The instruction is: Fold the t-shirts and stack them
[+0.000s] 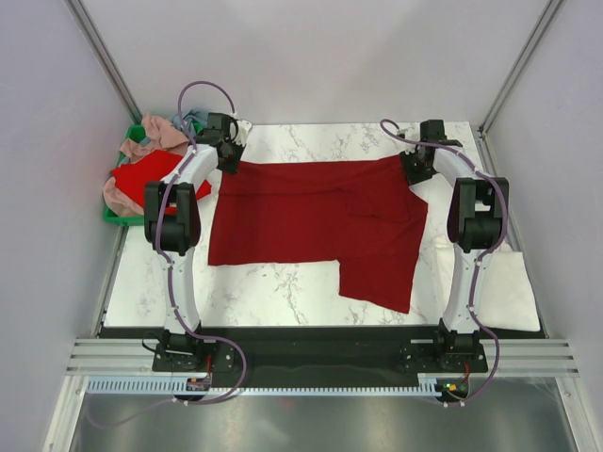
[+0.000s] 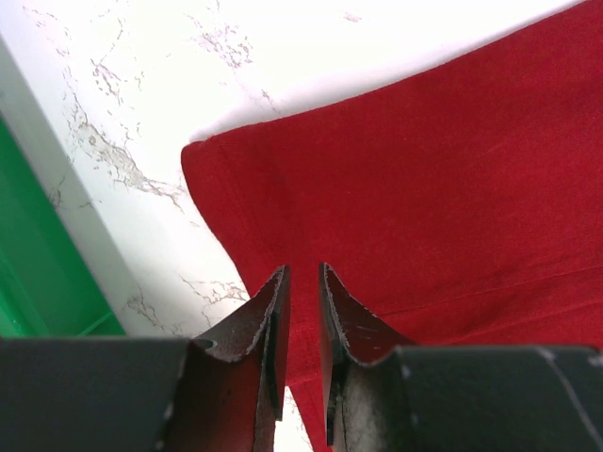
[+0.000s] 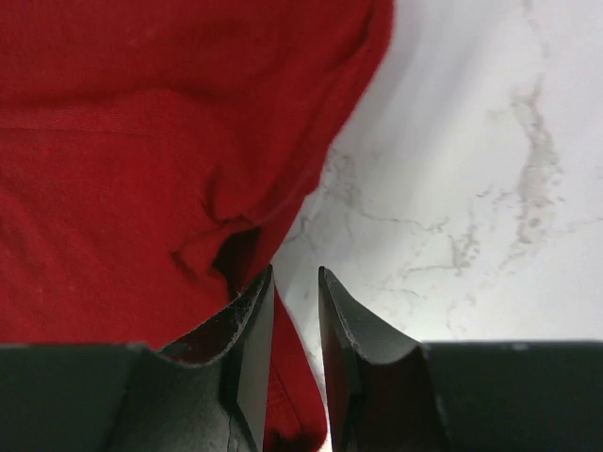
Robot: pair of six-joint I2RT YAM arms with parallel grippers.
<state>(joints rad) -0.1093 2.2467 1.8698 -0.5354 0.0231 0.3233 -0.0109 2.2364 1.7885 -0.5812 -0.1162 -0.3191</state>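
Now | marble table [image 1: 283, 282], pale walls [image 1: 311, 56] | crimson t-shirt [image 1: 311, 212] spread | left fingers [image 2: 268, 330], right fingers [image 3: 353, 330] narrow, grip unclear

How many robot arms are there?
2. The left arm is at the red shirt's far left corner, and the right arm is at its far right corner. None look hidden.

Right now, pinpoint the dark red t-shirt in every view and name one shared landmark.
Top external: dark red t-shirt spread across mid-table.
Left wrist: t-shirt fills centre and right.
Right wrist: t-shirt fills the left side.
Shared landmark: white marble tabletop beside its edge.
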